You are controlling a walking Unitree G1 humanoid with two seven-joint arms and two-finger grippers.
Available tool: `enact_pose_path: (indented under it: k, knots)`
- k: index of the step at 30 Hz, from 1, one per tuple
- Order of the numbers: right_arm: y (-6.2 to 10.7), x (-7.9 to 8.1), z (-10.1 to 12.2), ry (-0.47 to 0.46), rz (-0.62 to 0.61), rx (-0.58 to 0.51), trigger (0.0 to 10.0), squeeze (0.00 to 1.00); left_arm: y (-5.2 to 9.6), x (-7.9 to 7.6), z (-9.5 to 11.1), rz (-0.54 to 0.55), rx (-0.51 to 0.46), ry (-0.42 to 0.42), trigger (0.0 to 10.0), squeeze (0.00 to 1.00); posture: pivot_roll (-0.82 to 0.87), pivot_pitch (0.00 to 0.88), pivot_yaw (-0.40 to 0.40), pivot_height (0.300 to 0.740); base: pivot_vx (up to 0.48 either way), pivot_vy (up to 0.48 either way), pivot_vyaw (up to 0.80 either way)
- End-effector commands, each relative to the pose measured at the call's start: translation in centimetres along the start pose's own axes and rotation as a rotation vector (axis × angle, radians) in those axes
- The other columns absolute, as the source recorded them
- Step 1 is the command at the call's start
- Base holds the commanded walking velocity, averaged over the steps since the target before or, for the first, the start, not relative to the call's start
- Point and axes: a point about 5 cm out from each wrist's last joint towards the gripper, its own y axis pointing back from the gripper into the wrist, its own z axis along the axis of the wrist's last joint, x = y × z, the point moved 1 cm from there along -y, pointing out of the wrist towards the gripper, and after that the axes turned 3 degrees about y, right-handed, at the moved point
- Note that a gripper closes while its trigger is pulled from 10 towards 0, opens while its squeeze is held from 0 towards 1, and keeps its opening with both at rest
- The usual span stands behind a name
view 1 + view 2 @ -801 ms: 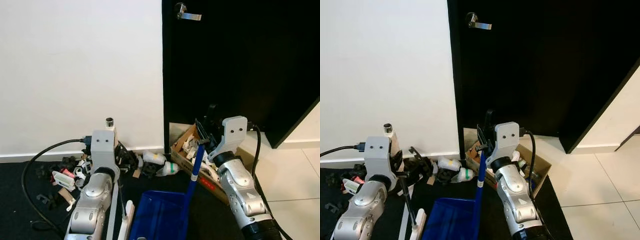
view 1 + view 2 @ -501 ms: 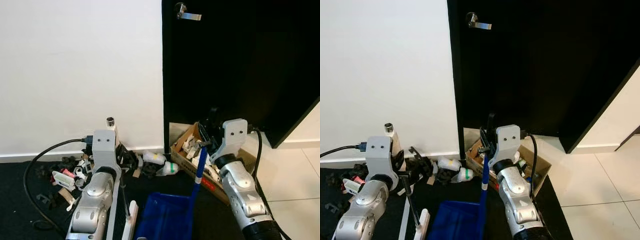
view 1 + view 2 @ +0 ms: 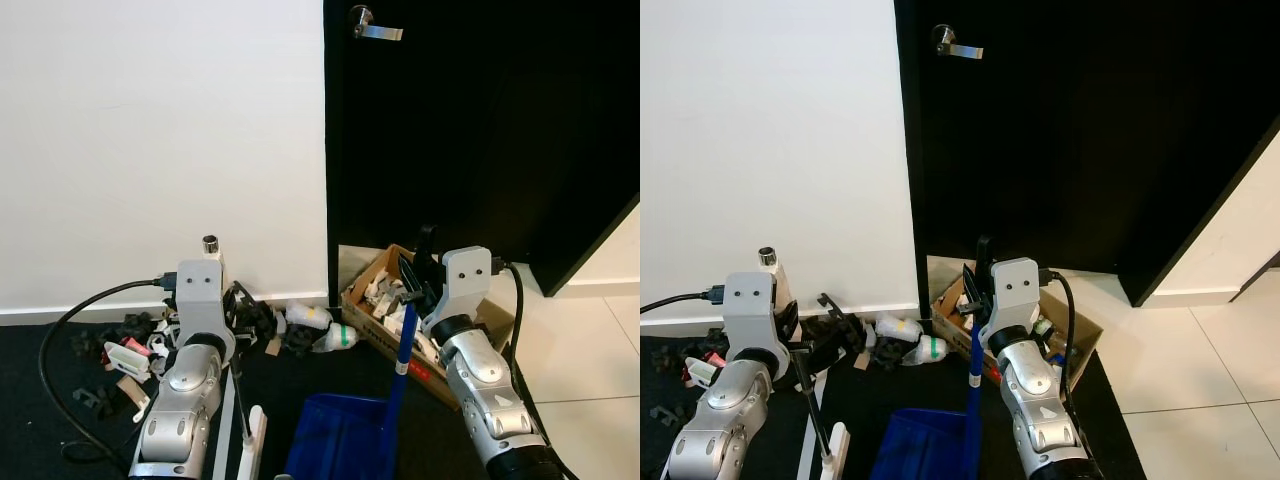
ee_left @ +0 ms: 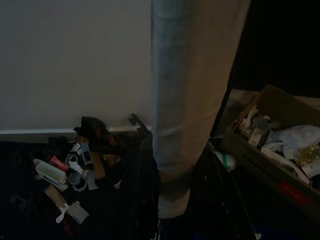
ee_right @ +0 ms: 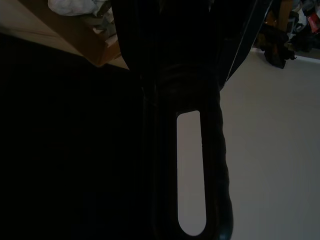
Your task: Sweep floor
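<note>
Rightward, cardboard box (image 3: 470, 330) of seemingly white scraps, right claw (image 3: 415, 290) clenched round blue dustpan (image 3: 340, 445) handle (image 3: 402, 345); left claw unclear.

Dustpan (image 3: 345, 455) btwn litter (image 3: 140, 345) & box (image 3: 400, 325)

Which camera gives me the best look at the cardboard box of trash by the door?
The left eye view: the whole cardboard box sits open at the black door, partly behind the right gripper. The right eye view shows it likewise. The left wrist view shows it dim, cut off at the frame edge; the right wrist view, a corner.
</note>
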Motion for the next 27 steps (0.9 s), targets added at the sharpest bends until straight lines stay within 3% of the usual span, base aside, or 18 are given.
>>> enact_pose_path:
  k: [1,27]
  knots:
    - [-0.01,-0.02,0.09,-0.003,-0.001,-0.011,10.0,0.0,0.03,0.29,0.11,0.021,-0.01,-0.006,10.0,0.0,0.07,0.137,0.036,0.74,0.0,0.0,0.0]
    - [-0.03,0.01,-0.24,0.003,0.006,-0.007,10.0,0.0,-0.23,0.32,0.05,0.028,-0.014,-0.009,10.0,0.0,0.07,0.121,0.032,0.74,0.0,0.0,0.0]
